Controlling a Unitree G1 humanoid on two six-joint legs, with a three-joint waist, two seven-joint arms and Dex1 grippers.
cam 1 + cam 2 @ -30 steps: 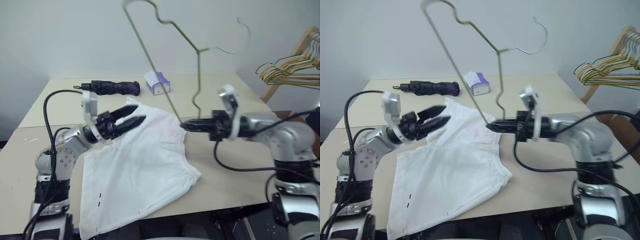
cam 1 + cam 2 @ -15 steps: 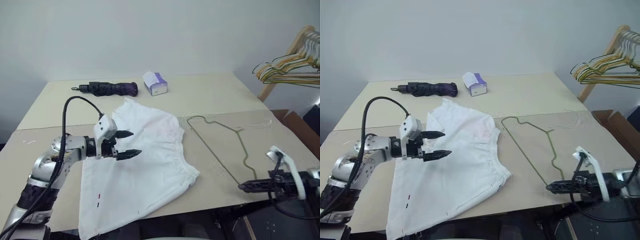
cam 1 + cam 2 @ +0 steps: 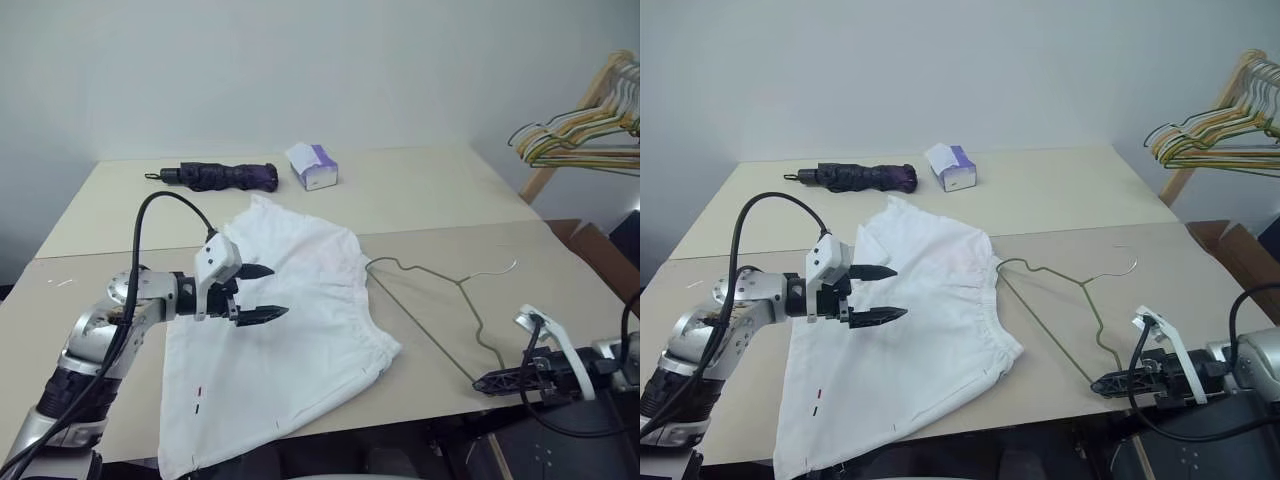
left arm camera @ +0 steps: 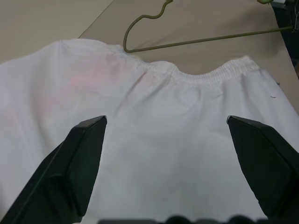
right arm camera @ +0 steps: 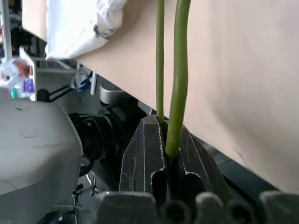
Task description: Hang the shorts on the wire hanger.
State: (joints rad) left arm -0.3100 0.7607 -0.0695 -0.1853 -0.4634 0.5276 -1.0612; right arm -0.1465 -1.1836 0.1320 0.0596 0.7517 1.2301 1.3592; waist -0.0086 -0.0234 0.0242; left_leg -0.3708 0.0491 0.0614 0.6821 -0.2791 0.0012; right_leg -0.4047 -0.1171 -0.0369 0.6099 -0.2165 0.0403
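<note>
Shorts [image 3: 285, 330] flat beside wire hanger [image 3: 430, 300] on table [image 3: 420, 200]

White shorts [image 3: 915, 325] lie spread flat on a beige bench [image 3: 1060, 195], one leg over the near edge. Left gripper [image 3: 880, 292] hovers above them, fingers spread wide. A thin wire hanger [image 3: 1060, 300] lies just right of the waistband; right gripper [image 3: 1110, 384], fingers pinched together, meets its near corner at the bench edge. Dark folded umbrella [image 3: 855, 177] & tissue box [image 3: 951, 167] at the back. Coloured hangers [image 3: 1215, 135] far right.
</note>
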